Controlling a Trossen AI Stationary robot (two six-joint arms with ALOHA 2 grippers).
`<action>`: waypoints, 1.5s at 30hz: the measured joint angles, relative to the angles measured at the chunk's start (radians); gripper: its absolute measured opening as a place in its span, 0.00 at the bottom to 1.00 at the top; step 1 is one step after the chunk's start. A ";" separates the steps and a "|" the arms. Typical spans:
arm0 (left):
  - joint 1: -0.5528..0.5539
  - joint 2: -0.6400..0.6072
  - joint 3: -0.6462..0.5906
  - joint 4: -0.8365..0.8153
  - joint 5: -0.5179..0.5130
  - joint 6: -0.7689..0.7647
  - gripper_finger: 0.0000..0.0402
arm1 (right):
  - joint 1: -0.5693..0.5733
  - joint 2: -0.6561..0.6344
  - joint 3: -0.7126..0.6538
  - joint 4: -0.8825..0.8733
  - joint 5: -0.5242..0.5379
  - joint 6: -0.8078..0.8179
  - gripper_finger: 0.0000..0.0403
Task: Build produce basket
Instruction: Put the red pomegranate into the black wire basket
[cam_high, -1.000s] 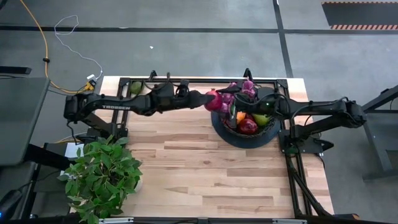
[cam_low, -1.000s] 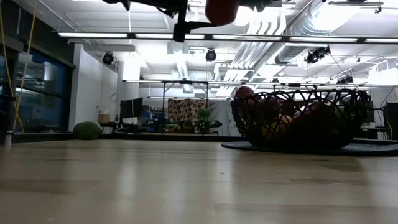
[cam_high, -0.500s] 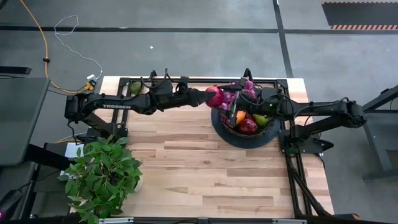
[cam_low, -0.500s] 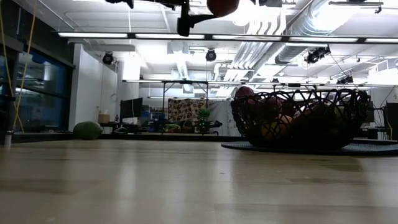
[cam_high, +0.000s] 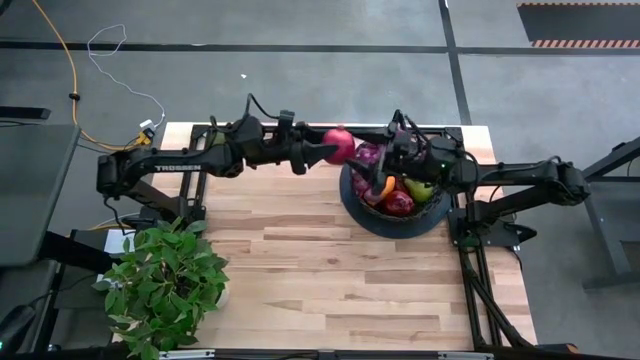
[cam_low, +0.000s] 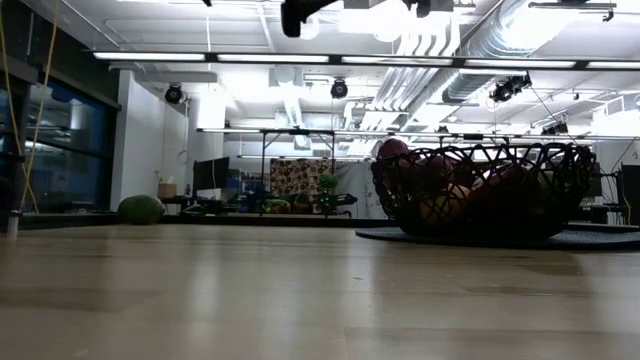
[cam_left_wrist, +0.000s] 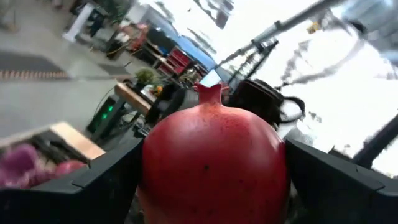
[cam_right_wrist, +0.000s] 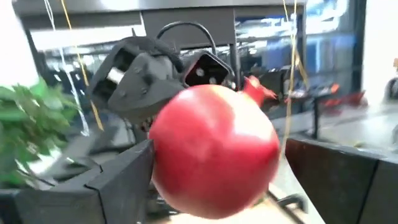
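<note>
Both arms now meet above the table's (cam_high: 300, 260) far edge: the left gripper (cam_high: 322, 150), clamped on the pomegranate (cam_high: 338, 145), has lifted it higher, while the right gripper (cam_high: 385, 153), fingers apart, has swung up facing it, suggesting a handover.

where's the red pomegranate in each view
High view: the round red pomegranate sits just left of the black wire mesh basket, in the left gripper.
Low view: not in it; basket at right.
Left wrist view: fills the centre.
Right wrist view: centre.
Shared landmark: the basket.
</note>
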 joint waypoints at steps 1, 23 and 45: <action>0.001 -0.004 0.000 0.000 0.010 0.043 0.90 | 0.000 -0.003 0.000 -0.007 -0.009 0.042 0.85; -0.068 -0.007 -0.001 -0.017 -0.009 0.429 0.90 | -0.018 0.002 0.000 -0.065 -0.183 0.199 0.85; -0.068 -0.005 -0.003 -0.017 -0.011 0.412 0.90 | -0.018 0.002 0.000 -0.072 -0.185 0.185 0.66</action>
